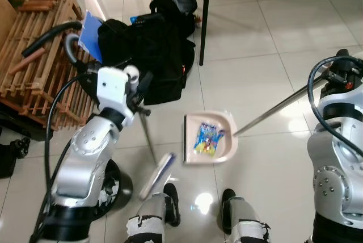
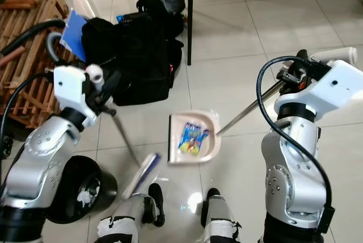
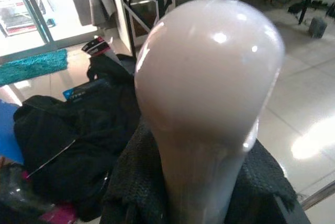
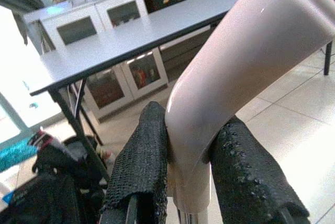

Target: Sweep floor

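Observation:
My left gripper (image 1: pixel 138 86) is shut on the pale rounded top of a broom handle (image 3: pixel 209 77), black fingers (image 3: pixel 135 187) on either side of it. The thin stick (image 1: pixel 148 138) slants down to the blue-and-white broom head (image 1: pixel 157 174), which rests on the tiles just left of the dustpan. My right gripper (image 2: pixel 294 76) is shut on the bent pale grip (image 4: pixel 235 67) of the dustpan's long metal handle (image 1: pixel 272 109). The cream dustpan (image 1: pixel 229 122) lies flat on the floor before my feet, with a colourful wrapper (image 1: pixel 207 138) inside it.
Black bags (image 1: pixel 150 50) lie heaped behind the broom, beside a dark table leg (image 1: pixel 203 16). A wooden slatted rack (image 1: pixel 39 55) with a grey hose (image 1: pixel 51 32) stands at the left. A round black bin (image 2: pixel 85 189) sits by my left leg. Bare tiles (image 1: pixel 272 38) spread to the right.

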{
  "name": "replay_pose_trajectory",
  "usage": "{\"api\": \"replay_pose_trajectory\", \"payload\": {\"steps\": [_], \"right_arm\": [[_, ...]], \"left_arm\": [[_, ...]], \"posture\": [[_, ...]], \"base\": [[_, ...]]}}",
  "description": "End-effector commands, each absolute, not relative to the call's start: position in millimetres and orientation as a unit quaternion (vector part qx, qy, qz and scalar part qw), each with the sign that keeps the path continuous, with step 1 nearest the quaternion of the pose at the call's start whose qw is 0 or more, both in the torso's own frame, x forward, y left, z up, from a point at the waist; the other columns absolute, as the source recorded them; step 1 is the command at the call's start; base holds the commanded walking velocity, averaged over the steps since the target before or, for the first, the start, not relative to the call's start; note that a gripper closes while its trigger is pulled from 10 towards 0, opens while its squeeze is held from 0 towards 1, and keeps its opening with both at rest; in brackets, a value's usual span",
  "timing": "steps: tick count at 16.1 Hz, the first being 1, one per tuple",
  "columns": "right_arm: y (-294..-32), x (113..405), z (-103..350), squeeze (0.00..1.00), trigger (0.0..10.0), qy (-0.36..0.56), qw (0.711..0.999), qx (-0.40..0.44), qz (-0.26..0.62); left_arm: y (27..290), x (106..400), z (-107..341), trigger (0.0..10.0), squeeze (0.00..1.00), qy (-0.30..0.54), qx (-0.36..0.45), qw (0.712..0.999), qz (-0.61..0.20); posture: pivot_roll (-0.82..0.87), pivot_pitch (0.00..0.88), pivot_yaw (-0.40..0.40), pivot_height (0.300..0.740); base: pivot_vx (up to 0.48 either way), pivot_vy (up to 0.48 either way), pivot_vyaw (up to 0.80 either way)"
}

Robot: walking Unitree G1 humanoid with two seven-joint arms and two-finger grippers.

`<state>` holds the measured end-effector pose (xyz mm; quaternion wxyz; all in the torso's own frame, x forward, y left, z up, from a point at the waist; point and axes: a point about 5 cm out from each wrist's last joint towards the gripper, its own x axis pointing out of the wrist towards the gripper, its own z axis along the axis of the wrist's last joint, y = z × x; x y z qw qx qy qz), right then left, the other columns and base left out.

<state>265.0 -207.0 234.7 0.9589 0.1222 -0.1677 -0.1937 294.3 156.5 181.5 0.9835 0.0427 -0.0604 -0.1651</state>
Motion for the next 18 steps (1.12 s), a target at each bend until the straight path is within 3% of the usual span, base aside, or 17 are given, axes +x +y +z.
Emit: {"api": "replay_pose_trajectory", "payload": {"steps": [1,5,18], "right_arm": [[-207,260,248,0.0,10.0,-0.181,0.958,0.114,-0.191],[-206,264,265,0.0,10.0,-0.179,0.966,0.08,-0.17],[-205,272,275,0.0,10.0,-0.143,0.975,0.074,-0.155]], "left_arm": [[157,287,181,10.0,0.0,-0.054,0.061,0.981,-0.174],[159,269,171,10.0,0.0,-0.027,0.07,0.981,-0.176],[153,260,162,10.0,0.0,-0.002,0.069,0.981,-0.179]], "posture": [[-0.05,0.208,0.088,0.74],[-0.05,0.208,0.081,0.74],[-0.05,0.197,0.067,0.74]], "base": [[0.0,0.0,0.0],[0.0,0.0,0.0],[-0.312,0.0,0.0]]}}
